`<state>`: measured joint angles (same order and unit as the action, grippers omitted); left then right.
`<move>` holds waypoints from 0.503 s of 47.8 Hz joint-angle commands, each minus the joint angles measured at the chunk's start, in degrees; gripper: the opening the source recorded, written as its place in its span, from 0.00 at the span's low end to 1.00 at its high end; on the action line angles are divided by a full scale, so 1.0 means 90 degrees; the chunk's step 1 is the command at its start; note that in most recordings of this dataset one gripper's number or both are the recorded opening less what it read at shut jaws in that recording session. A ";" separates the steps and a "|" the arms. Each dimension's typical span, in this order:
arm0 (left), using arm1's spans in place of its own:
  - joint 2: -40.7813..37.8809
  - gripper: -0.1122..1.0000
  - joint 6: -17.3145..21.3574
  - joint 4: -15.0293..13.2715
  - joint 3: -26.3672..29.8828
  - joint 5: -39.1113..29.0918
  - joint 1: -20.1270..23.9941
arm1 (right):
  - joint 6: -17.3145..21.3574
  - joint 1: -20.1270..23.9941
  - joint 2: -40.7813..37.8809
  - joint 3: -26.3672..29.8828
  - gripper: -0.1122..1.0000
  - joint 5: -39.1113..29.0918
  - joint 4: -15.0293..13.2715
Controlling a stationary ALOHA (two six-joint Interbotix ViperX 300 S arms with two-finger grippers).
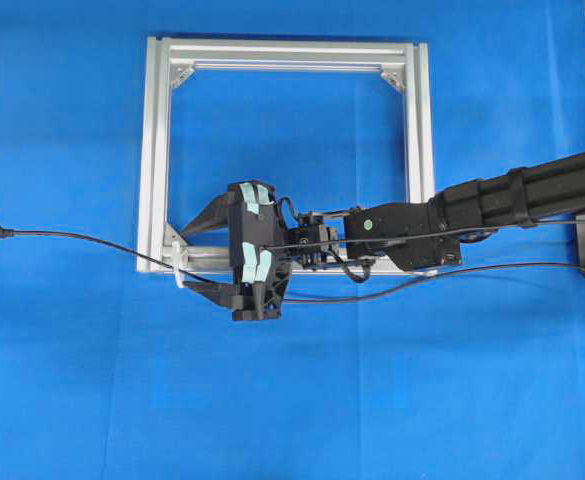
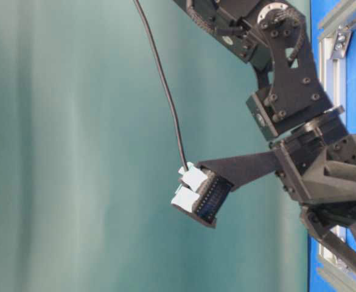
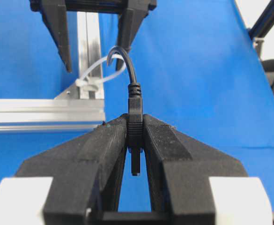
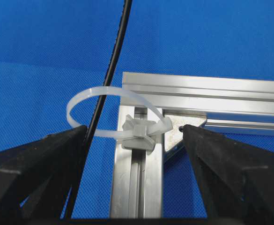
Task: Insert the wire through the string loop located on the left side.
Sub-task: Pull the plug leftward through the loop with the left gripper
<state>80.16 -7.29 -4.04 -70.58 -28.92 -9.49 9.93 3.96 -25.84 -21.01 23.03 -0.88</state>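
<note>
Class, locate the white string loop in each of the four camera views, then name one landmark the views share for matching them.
Overhead exterior: string loop at the aluminium frame's lower-left corner.
Table-level exterior: not in view.
Left wrist: upper centre-left, the wire passing through it.
Right wrist: centre, tied round the frame's rail, wire threaded through.
Shared landmark: that frame corner, in three of the views.
</note>
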 commanded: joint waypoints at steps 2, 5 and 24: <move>-0.0107 0.17 0.0039 0.0020 0.0098 0.0186 0.0020 | -0.0010 0.0039 0.0361 0.0049 0.96 0.0029 0.0010; -0.0088 0.17 0.0068 0.0020 0.0107 0.0176 0.0020 | -0.0010 0.0039 0.0361 0.0049 0.96 0.0039 0.0010; -0.0127 0.24 0.0020 0.0020 0.0000 0.0215 0.0020 | -0.0010 0.0029 0.0371 0.0049 0.96 0.0010 0.0010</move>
<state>80.16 -7.12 -4.04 -70.75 -27.77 -9.49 9.93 3.96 -25.84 -21.01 23.03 -0.88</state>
